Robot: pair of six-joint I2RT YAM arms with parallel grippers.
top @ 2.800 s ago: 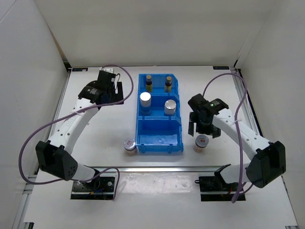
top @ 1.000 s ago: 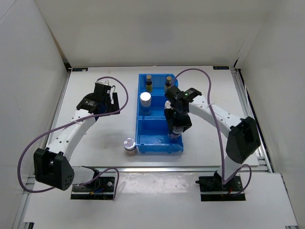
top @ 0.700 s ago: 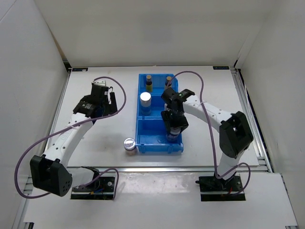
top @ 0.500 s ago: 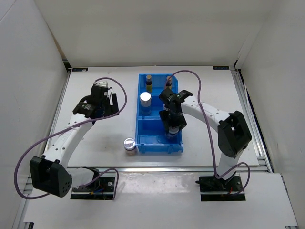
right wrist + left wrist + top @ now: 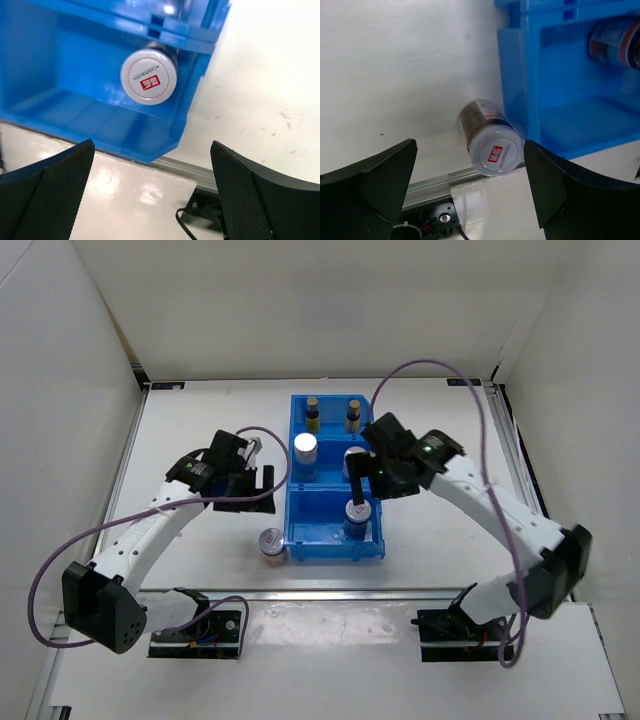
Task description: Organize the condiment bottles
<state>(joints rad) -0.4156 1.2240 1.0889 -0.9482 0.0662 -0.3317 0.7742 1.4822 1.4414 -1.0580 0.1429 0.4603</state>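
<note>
Item 1, right gripper (image 5: 152,150): jaws spread wide with nothing between them. A second ago they were already open over the first jar (image 5: 149,80), low in the blue bin (image 5: 60,65), so the release had already happened and the arm has drawn up and back. First jar: upright, white lid with red mark facing up. It stands free beneath and slightly ahead of the right gripper, in the bin's nearest compartment, close to the corner of that compartment. Shortly before, it stood on the table outside the bin. Item 2, left gripper (image 5: 470,145): jaws likewise wide and empty. It has swung in from farther off and now hangs over the second jar (image 5: 492,145). That jar sits on the table (image 5: 395,75) below and between the gripper's fingers, just beside the bin's outer wall, ungripped. Item 3, beyond the right gripper: two brown bottles (image 5: 313,412) in the far compartment and one shaker (image 5: 305,448) plainly seen in the middle compartment, with its partner largely hidden behind the right arm. Assessment: the first jar counts as stowed. The second jar looks to be the only container left outside. The left gripper is placed to descend, close on it and carry it into the near compartment beside its twin.
</note>
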